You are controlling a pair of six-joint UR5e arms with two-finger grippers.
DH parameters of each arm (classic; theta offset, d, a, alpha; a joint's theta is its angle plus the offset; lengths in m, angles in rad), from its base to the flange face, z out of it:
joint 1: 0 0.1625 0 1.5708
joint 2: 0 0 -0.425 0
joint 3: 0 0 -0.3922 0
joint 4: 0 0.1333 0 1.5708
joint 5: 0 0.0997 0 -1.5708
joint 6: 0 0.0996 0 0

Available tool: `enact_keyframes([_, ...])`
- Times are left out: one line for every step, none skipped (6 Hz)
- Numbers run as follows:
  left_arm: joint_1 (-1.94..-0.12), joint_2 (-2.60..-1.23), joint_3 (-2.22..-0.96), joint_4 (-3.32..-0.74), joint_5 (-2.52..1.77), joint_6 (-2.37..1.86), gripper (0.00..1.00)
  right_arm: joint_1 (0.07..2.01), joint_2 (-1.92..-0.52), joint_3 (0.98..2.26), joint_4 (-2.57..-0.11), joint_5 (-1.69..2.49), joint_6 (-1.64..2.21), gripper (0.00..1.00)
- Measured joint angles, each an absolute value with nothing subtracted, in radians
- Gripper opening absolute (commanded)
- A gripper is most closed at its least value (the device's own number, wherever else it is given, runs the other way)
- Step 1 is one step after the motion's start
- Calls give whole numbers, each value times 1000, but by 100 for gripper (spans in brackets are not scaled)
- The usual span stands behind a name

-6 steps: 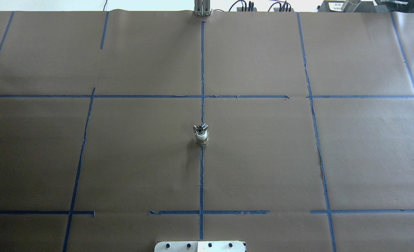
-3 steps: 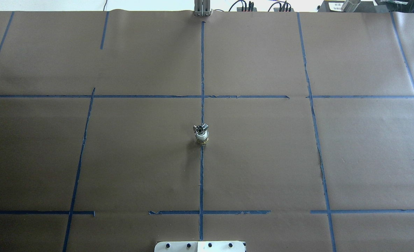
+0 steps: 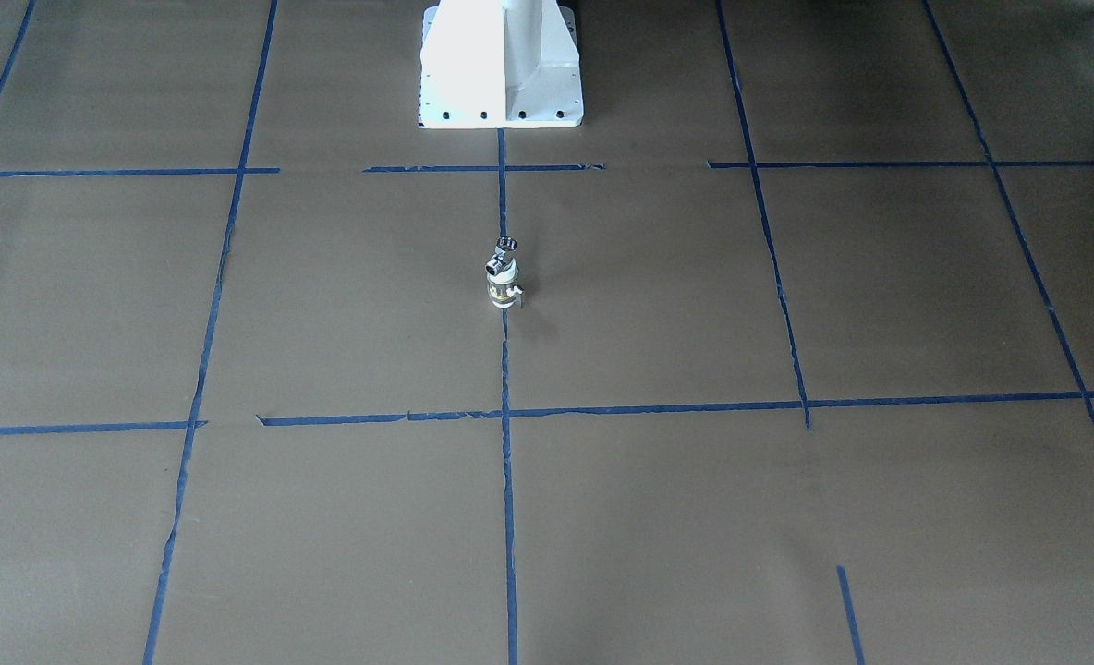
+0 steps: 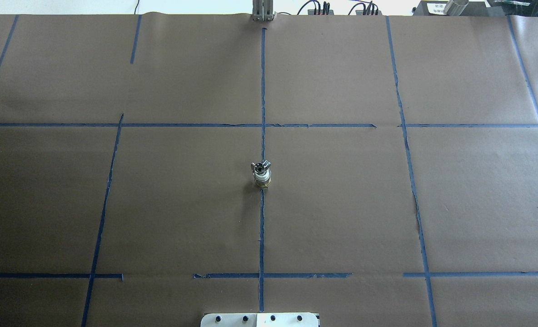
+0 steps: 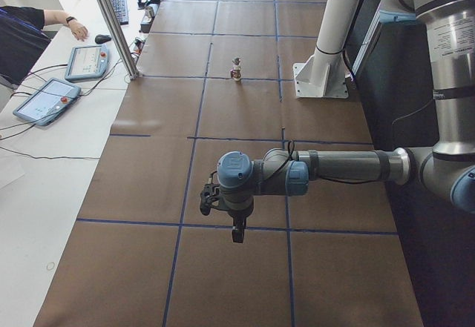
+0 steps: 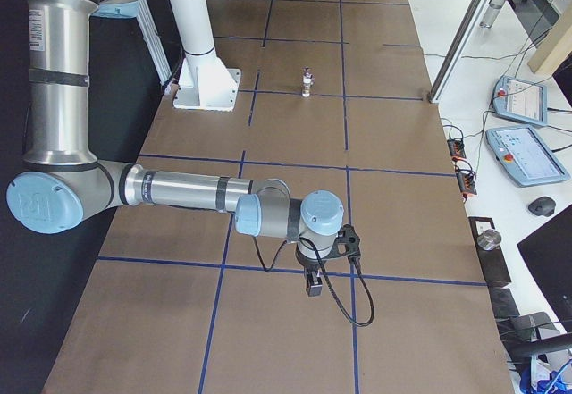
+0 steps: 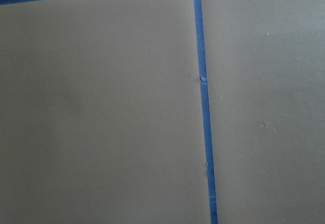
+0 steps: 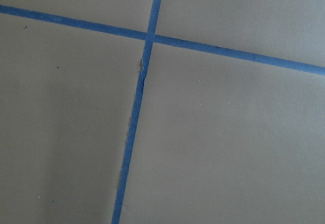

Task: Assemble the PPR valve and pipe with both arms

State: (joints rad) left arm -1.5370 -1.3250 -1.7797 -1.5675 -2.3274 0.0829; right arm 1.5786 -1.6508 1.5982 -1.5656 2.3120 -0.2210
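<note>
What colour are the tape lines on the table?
Blue tape lines, clearest in the overhead exterior view.

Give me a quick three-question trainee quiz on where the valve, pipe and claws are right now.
1. True or false: the pipe sits on top of the upright PPR valve.
2. Where does that stack stand? A) on a blue tape line; B) mid-square, off every line; C) lifted in the air.
3. Does the left claw or the right claw touch either part?

Key: 1 true. 2 A. 3 no: each claw hangs above the brown paper, far from the stack.
</note>
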Motion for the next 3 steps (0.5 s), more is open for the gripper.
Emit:
enact_keyframes([-1537, -1323, -1777, -1566, -2327, 82, 100, 1579, -1658, 1598, -1552, 2314, -221, 100])
enact_keyframes([-1537, -1321, -1777, -1565, -2327, 83, 100, 1578, -1663, 1597, -1539, 2316, -216, 100])
enact_keyframes([-1537, -1320, -1776, -1565, -2327, 83, 100, 1578, -1667, 1597, -1533, 2317, -211, 100])
